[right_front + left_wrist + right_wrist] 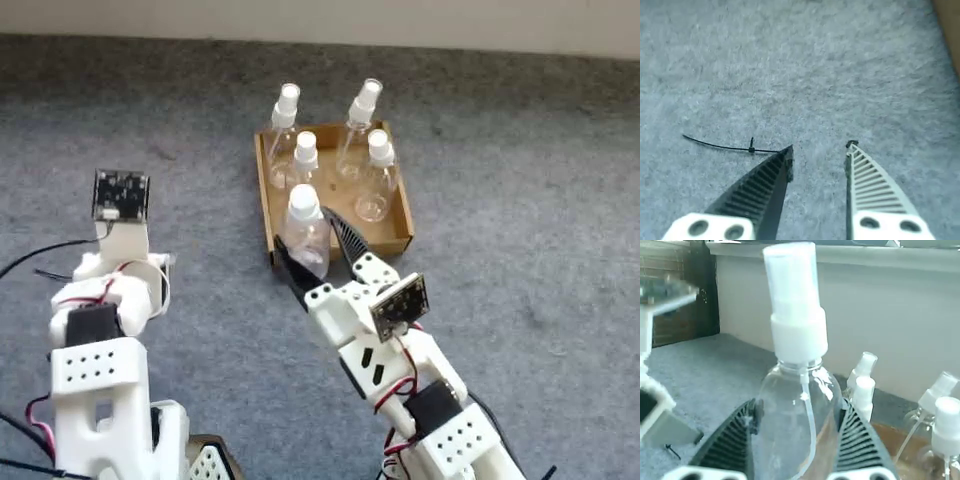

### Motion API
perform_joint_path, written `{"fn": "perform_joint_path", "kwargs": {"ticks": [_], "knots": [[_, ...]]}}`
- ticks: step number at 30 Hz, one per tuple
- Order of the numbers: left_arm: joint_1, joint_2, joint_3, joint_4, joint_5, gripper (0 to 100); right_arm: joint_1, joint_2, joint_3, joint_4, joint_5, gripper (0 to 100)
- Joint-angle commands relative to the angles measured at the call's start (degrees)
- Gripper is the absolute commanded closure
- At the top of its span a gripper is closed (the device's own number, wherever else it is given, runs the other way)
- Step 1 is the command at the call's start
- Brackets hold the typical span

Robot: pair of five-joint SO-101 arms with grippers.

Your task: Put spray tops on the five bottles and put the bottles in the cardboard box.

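Bottle (304, 228) number five is clamped between the jaws of my right gripper (798, 411). It is upright with its long axis vertical, and the white spray top (794, 300) is already on. The jaws grip the clear belly on both sides, below the collar. In the high view the bottle sits at the near-left corner of the cardboard box (405, 210), just inside or over the near wall. I can't tell whether its base rests on the box floor or hangs above it. The other four bottles (376, 185) stand upright farther in, all capped, and two show just behind mine in the right wrist view. My judgement is that all that's left is to set this one down and let go straight, since neighbours are close and a sideways exit could knock them. My right arm is at the box. My left gripper (817, 150) is well apart, hanging over bare carpet with its jaws moderately spread and nothing between them. A black zip tie (725, 146) lies on the carpet just off the dark jaw's tip, and a sliver of the box edge sits at the corner of that view. The surface is grey short-pile carpet (520, 200), soft, so things may rock on it. A pale wall (900, 305) runs behind the box.
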Motion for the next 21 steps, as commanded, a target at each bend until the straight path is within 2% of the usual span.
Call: {"fn": "perform_joint_path", "kwargs": {"ticks": [1,11,16,21], "knots": [[-1.1,-0.5,10.3,-13.7,-0.2,83,1.1,11.6,-7.5,-9.5,-0.1,99.5],[-1.1,-0.1,14.4,-18.1,-0.2,84,1.1,42.7,-14.7,-35.3,-0.4,99.5],[-1.1,-0.1,14.5,-18.5,-0.2,84,1.3,53.2,-14.7,-43.0,-0.4,99.5],[-1.1,-0.1,14.5,-18.5,-0.2,84,4.8,60.1,-14.8,-49.5,-0.5,99.5]]}}
